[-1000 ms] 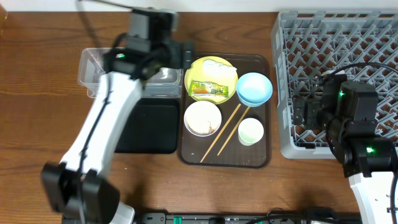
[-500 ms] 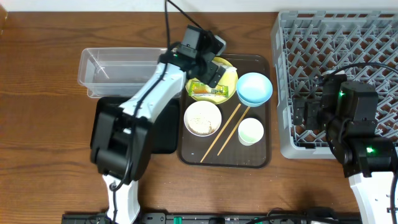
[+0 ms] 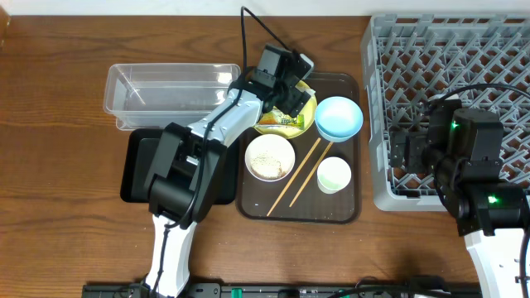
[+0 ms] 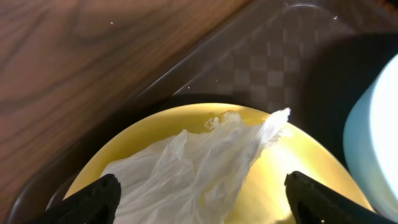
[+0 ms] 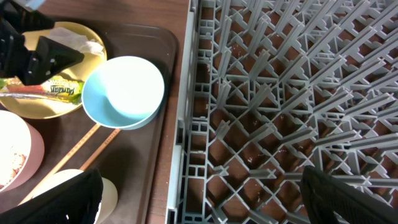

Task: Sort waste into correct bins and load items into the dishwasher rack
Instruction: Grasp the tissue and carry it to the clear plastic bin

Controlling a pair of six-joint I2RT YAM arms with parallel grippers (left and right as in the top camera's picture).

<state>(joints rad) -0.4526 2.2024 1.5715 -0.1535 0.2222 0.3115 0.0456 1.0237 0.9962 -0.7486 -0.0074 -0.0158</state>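
My left gripper (image 4: 200, 202) is open, its fingers either side of the crumpled white paper (image 4: 193, 165) on the yellow plate (image 4: 292, 162); it also shows in the overhead view (image 3: 286, 83). The green-and-yellow wrapper (image 3: 280, 122) lies on the plate (image 3: 269, 126). The light blue bowl (image 3: 338, 117), the white bowl (image 3: 270, 156) holding rice, the white cup (image 3: 334, 174) and two chopsticks (image 3: 300, 174) sit on the brown tray (image 3: 331, 211). My right gripper (image 5: 202, 202) is open over the left edge of the grey rack (image 3: 447, 58).
The clear tub (image 3: 170, 87) stands at the back left, with the shallow black tray (image 3: 141, 170) in front of it, partly under my left arm. The rack (image 5: 292, 93) fills the right side. Bare wooden table lies at the front left.
My left arm has swung right from over the clear tub to the yellow plate and lowered onto the paper. The right arm has not moved.
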